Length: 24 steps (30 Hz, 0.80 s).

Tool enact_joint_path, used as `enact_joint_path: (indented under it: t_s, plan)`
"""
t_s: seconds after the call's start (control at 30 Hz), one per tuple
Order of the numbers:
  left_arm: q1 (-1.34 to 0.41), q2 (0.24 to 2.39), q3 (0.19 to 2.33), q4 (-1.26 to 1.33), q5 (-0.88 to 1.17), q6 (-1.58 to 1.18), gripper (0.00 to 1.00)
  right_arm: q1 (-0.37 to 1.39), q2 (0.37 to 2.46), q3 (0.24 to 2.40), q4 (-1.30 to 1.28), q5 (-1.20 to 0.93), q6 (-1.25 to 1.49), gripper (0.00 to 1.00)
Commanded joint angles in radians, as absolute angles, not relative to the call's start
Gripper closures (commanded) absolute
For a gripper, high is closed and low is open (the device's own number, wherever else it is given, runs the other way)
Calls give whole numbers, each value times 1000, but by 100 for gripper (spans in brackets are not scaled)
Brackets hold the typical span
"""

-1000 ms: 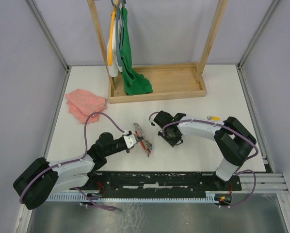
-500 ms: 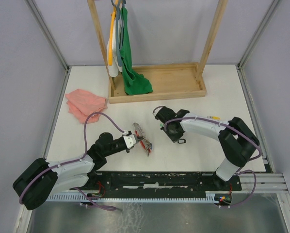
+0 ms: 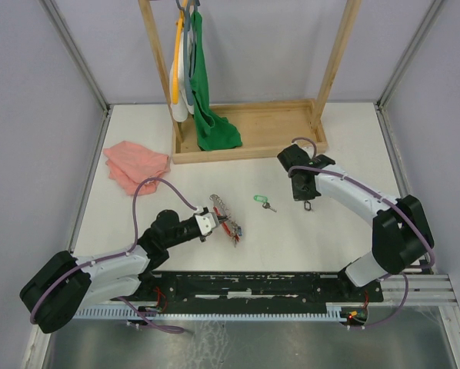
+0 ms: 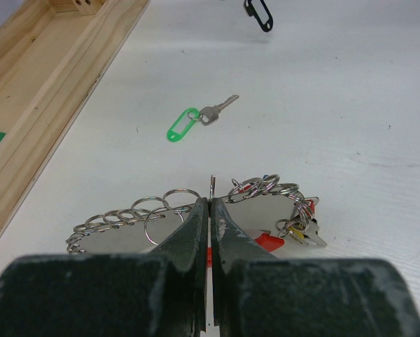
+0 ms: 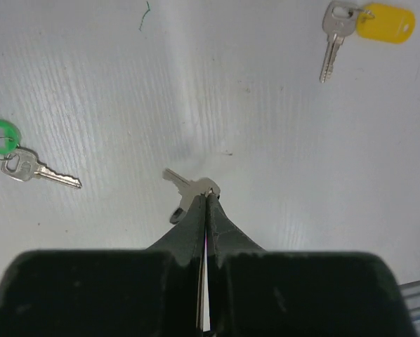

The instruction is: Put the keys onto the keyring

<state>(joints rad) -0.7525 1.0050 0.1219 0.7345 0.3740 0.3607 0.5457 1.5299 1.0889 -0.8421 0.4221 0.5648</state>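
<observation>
I am clamping my left gripper [image 4: 210, 203] on the thin wire of the keyring [image 3: 226, 221], which is held up above the table [image 3: 291, 238]. My right gripper [image 5: 206, 196] is pinching a silver key [image 5: 185, 184] by its head. A green-tagged key [image 3: 260, 200] is lying between the two grippers, and a yellow-tagged key [image 5: 378, 22] is lying ahead of the right one.

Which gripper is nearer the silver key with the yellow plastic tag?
Right. The yellow-tagged key lies close beyond the right gripper, which grips a black-tagged silver key; the left gripper pinches the wire keyring far across the table.

Bright even light, faint soft shadows, wrist-view foregrounds slightly blurred
</observation>
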Motion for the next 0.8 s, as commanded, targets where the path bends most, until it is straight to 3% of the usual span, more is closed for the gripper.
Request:
enact_joint_path:
  t_s: [0.0,0.2,0.67,0.77]
  plan:
    - [-752,986,141,794,376,341,97,551,1466,1002,-776,437,799,100]
    - [-753,992,144,793,377,339,97,570,1448,869,-629,264,959,99]
    - [-753,997,149,785,371,335,97,621,1478,789,-421,136,1235,100]
    - [-753,996,149,785,370,333,97,630,1496,798,-387,136,1251,95]
